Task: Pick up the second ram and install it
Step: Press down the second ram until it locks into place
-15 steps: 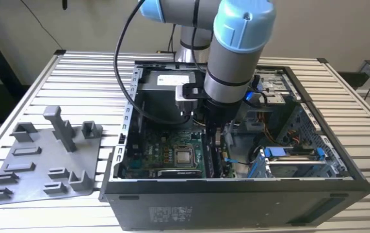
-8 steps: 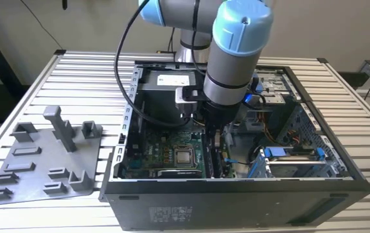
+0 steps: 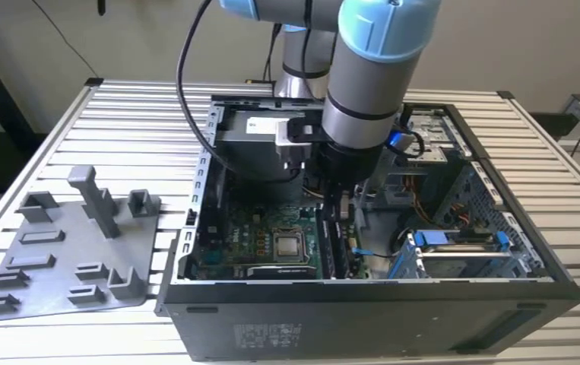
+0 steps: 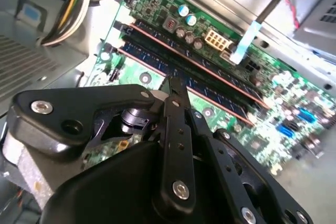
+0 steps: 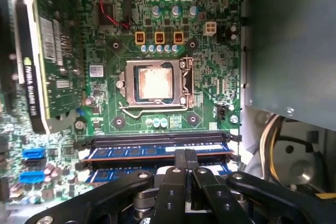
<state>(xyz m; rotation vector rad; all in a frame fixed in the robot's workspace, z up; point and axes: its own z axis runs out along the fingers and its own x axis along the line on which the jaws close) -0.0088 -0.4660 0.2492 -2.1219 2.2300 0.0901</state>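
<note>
My gripper [image 3: 337, 215] reaches down into the open computer case [image 3: 371, 304], over the memory slots at the edge of the green motherboard [image 3: 231, 245]. In both wrist views its two black fingers [image 5: 185, 157] are shut together. They sit side by side along the length of the second ram [image 5: 131, 152], a long thin dark board lying seated in its slot. The fingertips [image 4: 175, 85] stand on or just above the ram's [image 4: 223, 102] top edge, not clamped around it. A second board [image 5: 113, 174] lies in the neighbouring slot, partly hidden by the gripper's body.
The filled processor socket [image 5: 155, 84] sits beside the slots, with a graphics card [image 5: 31, 72] further off. A grey power-supply box [image 3: 254, 141], drive cages [image 3: 462, 251] and loose cables [image 4: 73, 9] crowd the case. A grey plastic tray with upright posts [image 3: 67, 251] lies at the exterior view's left.
</note>
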